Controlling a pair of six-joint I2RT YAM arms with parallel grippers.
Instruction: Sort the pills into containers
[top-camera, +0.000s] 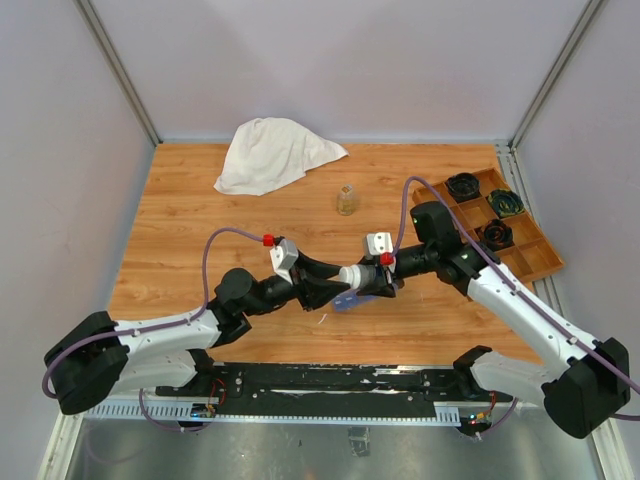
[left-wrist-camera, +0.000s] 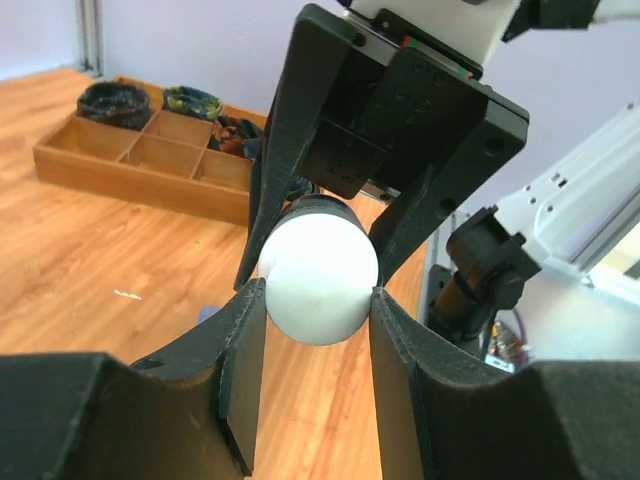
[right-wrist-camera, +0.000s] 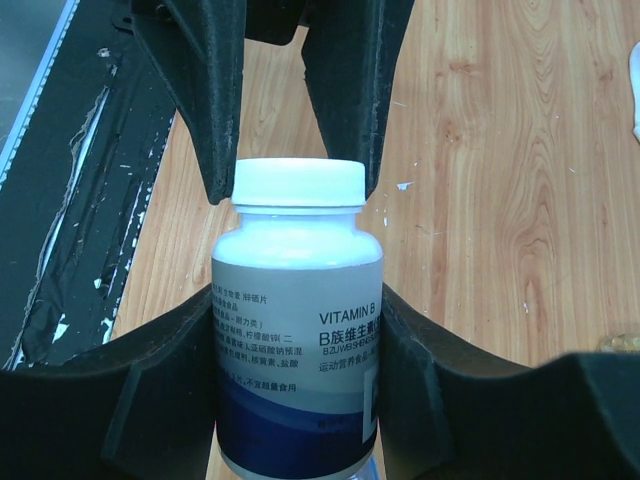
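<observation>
1. My L gripper (left-wrist-camera: 318, 298) is clenched on the white cap (right-wrist-camera: 298, 183) of a vitamin B bottle (right-wrist-camera: 298, 350), one finger on each side.
2. My R gripper (right-wrist-camera: 298, 300) grasps the bottle's body. The bottle hangs roughly level btwn the two arms, above the front-centre of the wooden table (top-camera: 200, 200).
3. The blue pill organizer strip (top-camera: 345, 301) lies on the table directly under both grippers. They block most of it from the top cam, so only a sliver of blue shows.
4. I can't tell if its compartments are open or closed.
5. A crumpled white cloth (top-camera: 275, 152) sits at the far left, well apart from the arms.
6. A small glass jar (top-camera: 347, 200) w/ yellowish contents stands mid-table, beyond the grippers.
7. A wooden divided tray (top-camera: 535, 262) sits at the right edge, w/ dark items in three compartments, just beside my R arm.
</observation>
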